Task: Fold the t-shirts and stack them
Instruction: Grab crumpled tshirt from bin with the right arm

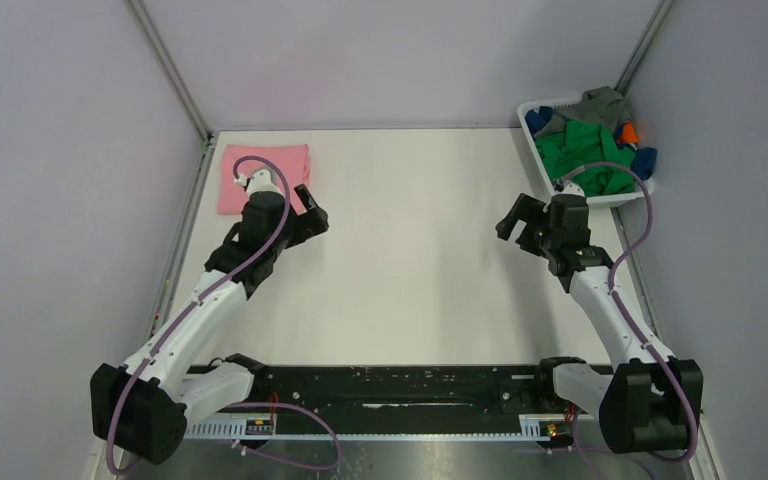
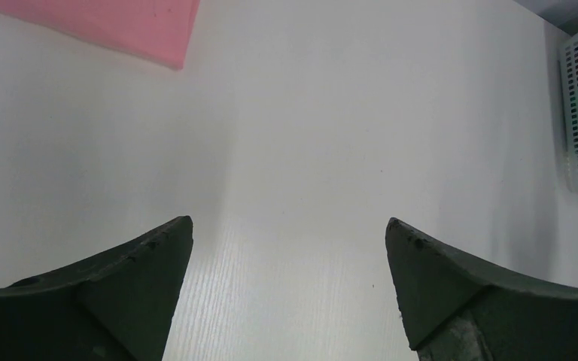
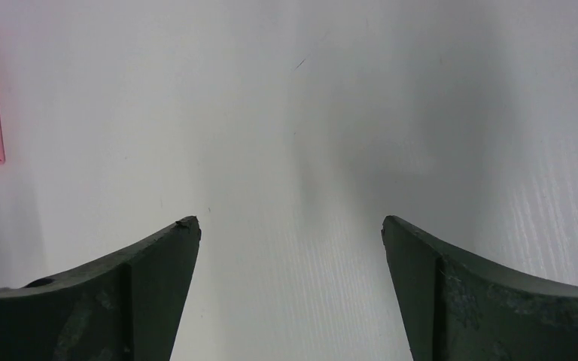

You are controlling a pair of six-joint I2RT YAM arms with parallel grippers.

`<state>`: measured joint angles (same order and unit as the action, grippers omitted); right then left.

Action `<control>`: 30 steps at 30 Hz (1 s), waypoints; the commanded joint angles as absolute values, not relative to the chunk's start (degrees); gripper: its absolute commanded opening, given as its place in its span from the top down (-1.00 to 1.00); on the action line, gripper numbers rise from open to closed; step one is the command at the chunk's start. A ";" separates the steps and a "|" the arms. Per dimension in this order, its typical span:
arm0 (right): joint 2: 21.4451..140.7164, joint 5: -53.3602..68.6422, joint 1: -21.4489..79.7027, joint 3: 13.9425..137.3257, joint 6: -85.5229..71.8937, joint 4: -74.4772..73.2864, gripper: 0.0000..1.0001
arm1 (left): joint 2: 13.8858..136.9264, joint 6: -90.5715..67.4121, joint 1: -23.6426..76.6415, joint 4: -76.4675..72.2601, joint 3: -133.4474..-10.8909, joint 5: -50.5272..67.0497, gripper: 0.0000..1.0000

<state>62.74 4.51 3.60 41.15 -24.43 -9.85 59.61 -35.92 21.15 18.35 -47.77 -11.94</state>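
While the pink t-shirt lies folded well apart from the basket, the other t-shirts sit inside it, with the left gripper and right gripper gaping empty

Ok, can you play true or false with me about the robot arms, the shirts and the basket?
1. The pink t-shirt lies folded flat on the table. True.
2. The green t-shirt lies spread out on the table too. False: it sits bunched up in the white basket.
3. The left gripper and the right gripper are both open and hold nothing. True.
4. The basket stands at the far left corner of the table. False: it stands at the far right corner, and the pink t-shirt is the one at the far left.
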 commanded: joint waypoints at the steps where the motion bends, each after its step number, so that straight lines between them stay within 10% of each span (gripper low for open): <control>1: 64.05 0.79 3.60 45.26 -23.60 -5.95 -0.99 | 59.94 -34.59 19.98 15.14 -49.81 -12.20 -0.98; 22: 118.05 -10.10 -11.02 106.70 -30.58 -22.28 -0.98 | 62.94 -34.10 15.96 17.75 -52.12 -13.56 -0.98; 30: 126.55 -4.59 -13.35 110.89 -35.60 -19.73 -0.54 | 65.30 -34.39 15.08 17.62 -52.96 -12.67 -0.98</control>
